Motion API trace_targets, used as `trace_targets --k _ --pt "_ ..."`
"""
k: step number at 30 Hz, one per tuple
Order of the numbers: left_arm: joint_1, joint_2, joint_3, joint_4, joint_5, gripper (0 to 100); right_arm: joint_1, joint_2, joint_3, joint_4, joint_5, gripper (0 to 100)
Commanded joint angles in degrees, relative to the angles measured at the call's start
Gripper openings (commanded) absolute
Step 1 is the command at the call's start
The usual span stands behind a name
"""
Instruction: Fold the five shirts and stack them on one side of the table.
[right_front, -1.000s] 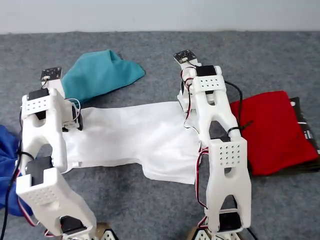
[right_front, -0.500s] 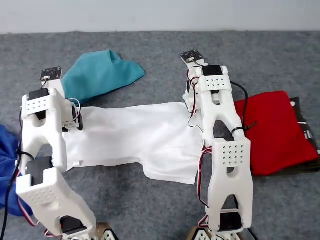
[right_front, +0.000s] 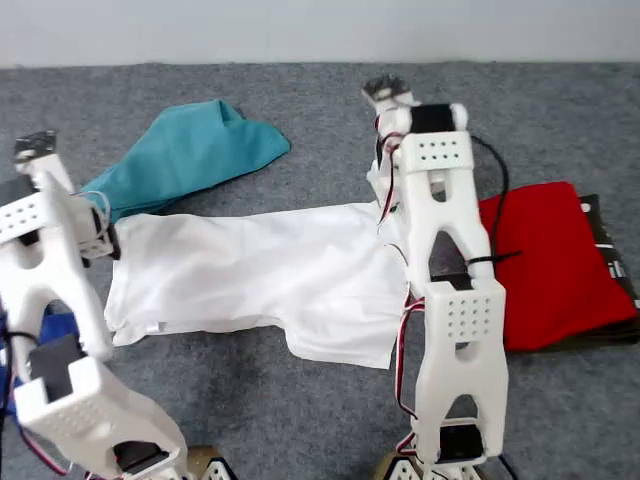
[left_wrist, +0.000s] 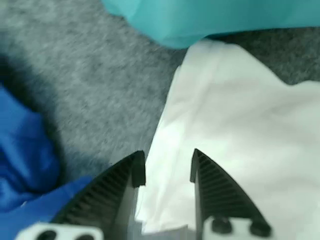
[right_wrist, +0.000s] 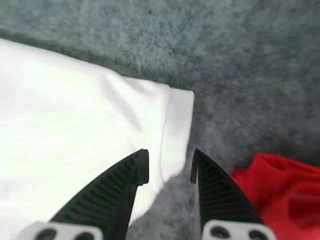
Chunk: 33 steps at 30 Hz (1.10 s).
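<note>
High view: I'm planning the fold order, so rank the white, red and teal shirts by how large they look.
1. white shirt, spread flat, clearly largest.
2. red shirt, partly behind the right arm.
3. teal shirt, bunched; close to the red, so that order is unsure.

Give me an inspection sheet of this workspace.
Surface: grey cover, carpet-like.
Job's things: white shirt spread flat in the middle; teal shirt crumpled behind it; red shirt on the right; blue shirt bunched at the left; dark shirt folded under the red shirt.
Clutter: none.
End effectors: left end effector open over the white shirt's left edge; right end effector open over its far right corner.
Cables: wires along the right arm.
Surroundings: pale wall behind.
</note>
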Motion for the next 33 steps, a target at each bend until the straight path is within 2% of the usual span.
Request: trace_targets --k 1,7,10,15,21,25,29,33 --pt "-2.5 -6.7 -2.6 5.5 -2.1 16 -0.2 -7.8 -3.4 2.7 0.7 15.4" --pt "-3.3 -15.4 -1.8 16.4 -7.7 16 -0.7 -16.6 7.6 2.8 0.7 15.1" --pt "-4.1 -22.2 4.2 16.1 -8.3 16 -1.0 -23.9 20.9 2.7 1.4 15.1" --pt "-1.0 -34.4 16.1 16.1 -9.2 16 -3.7 -40.1 48.4 1.3 6.2 14.9" --pt "2.1 -48.4 27.3 15.9 -16.6 16 -6.5 -64.0 78.3 -9.8 9.6 10.6" --pt "2.5 -56.7 34.9 15.8 -19.8 16 -6.7 -76.9 95.2 -21.6 10.5 10.5" --pt "2.3 -63.4 39.6 13.4 -20.7 16 -6.8 -79.4 106.9 -30.8 10.7 10.2" --pt "2.4 -67.6 40.1 13.0 -20.7 16 -9.8 -75.6 112.6 -34.5 14.1 10.1"
